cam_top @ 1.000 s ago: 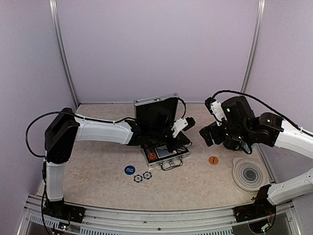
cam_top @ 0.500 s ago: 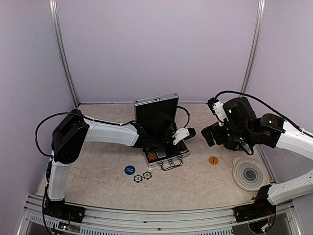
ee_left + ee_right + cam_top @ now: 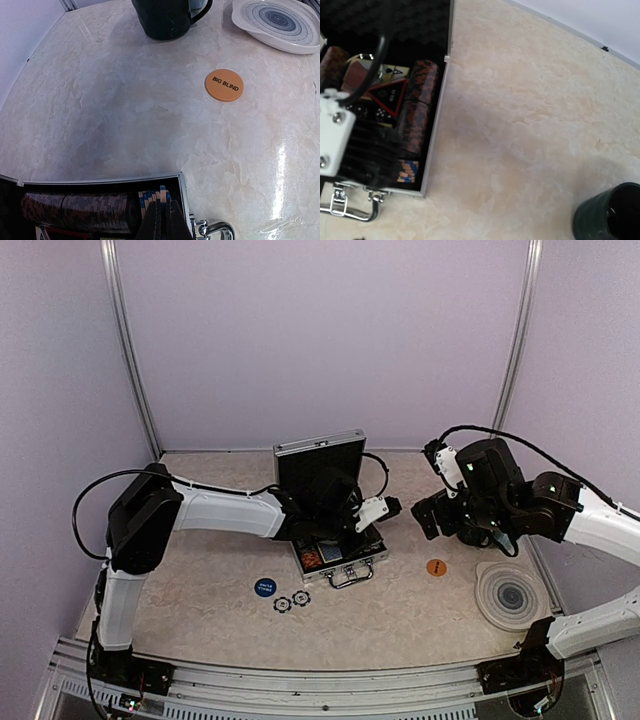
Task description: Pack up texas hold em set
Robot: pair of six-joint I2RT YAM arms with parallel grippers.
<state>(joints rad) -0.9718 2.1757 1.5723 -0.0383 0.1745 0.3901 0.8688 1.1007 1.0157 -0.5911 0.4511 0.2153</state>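
Observation:
The silver case [image 3: 372, 558] lies open at mid-table, its lid [image 3: 320, 465] upright. Inside, the right wrist view shows rolls of red/black chips [image 3: 417, 100], a black triangle [image 3: 387, 95] and a short stack of blue-and-tan chips [image 3: 409, 172]. My left gripper [image 3: 165, 204] reaches down into the case's right end, shut on one blue-and-tan chip [image 3: 162, 191] that stands a little higher than its neighbours. My right gripper [image 3: 425, 518] hovers open to the right of the case, holding nothing. On the table lie an orange BIG BLIND button [image 3: 224, 85], a blue button [image 3: 265, 587] and two chips [image 3: 292, 601].
A dark mug [image 3: 162, 17] stands to the right of the case, under my right arm. A round grey ringed coaster [image 3: 510, 595] lies at the near right. The case's chrome handle [image 3: 350, 212] juts out toward the near edge. Purple walls close in the back and sides.
My left gripper has dropped from above the case down into its right end, still shut. My right arm has barely moved.

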